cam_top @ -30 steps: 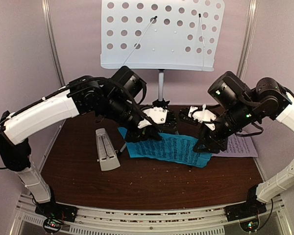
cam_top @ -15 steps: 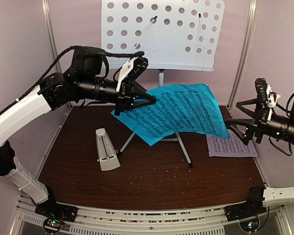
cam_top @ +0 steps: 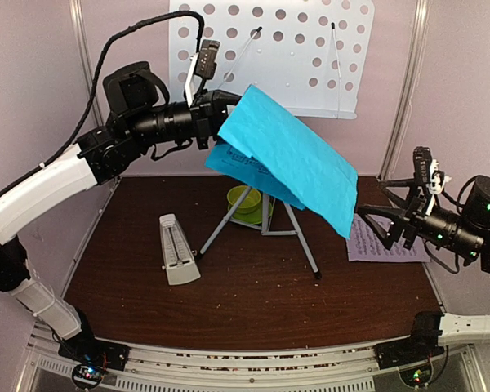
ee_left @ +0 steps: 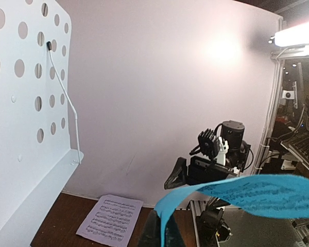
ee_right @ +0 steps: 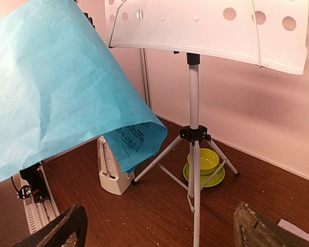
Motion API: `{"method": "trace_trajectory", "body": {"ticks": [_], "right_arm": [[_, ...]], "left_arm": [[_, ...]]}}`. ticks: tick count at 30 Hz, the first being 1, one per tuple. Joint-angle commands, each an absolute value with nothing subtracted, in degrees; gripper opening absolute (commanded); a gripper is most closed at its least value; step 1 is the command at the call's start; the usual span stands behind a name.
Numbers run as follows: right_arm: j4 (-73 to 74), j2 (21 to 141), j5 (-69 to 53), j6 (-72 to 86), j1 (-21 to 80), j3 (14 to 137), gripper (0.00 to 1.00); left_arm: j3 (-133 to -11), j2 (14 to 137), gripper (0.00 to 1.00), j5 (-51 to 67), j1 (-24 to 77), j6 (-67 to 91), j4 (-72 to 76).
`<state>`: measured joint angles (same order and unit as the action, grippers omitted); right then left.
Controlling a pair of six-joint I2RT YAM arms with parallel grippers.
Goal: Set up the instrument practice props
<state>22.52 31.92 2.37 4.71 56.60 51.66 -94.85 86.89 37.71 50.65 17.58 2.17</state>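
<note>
- A dark brown table [cam_top: 253, 314] sits inside pale lilac walls, with a pale perforated music stand [cam_top: 302, 100] on a silver tripod at the back.
- The left tool [cam_top: 222, 108] pinches one corner of the blue music sheet [cam_top: 298, 159], which hangs in the air before the stand and droops rightward (print on its underside).
- The right tool [cam_top: 388, 214] is spread wide and empty, near the sheet's low corner.
- The pink music sheet [cam_top: 388, 241] lies flat at the table's right side; the cream metronome [cam_top: 177, 249] stands left of the tripod.
- Doing this well likely means turning the print outward, seating the bottom edge on the stand's ledge, and releasing only once the sheet leans flat.
</note>
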Motion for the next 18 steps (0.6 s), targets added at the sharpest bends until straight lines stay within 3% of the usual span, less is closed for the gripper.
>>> {"method": "trace_trajectory", "body": {"ticks": [1, 8, 18], "right_arm": [[14.4, 33.8, 1.0, 4.4, 56.3, 50.5, 1.0], [7.0, 35.9, 1.5, 2.0, 56.4, 48.3, 1.0], [1.3, 42.2, 1.3, -1.3, 56.5, 56.9, 0.95]], "left_arm": [[-94.2, 87.7, 0.0, 40.4, 50.1, 24.5, 11.4], [-94.7, 89.0, 0.0, 42.6, 49.6, 27.8, 13.6], [-94.6, 90.0, 0.0, 42.8, 49.6, 27.7, 11.3]]}}
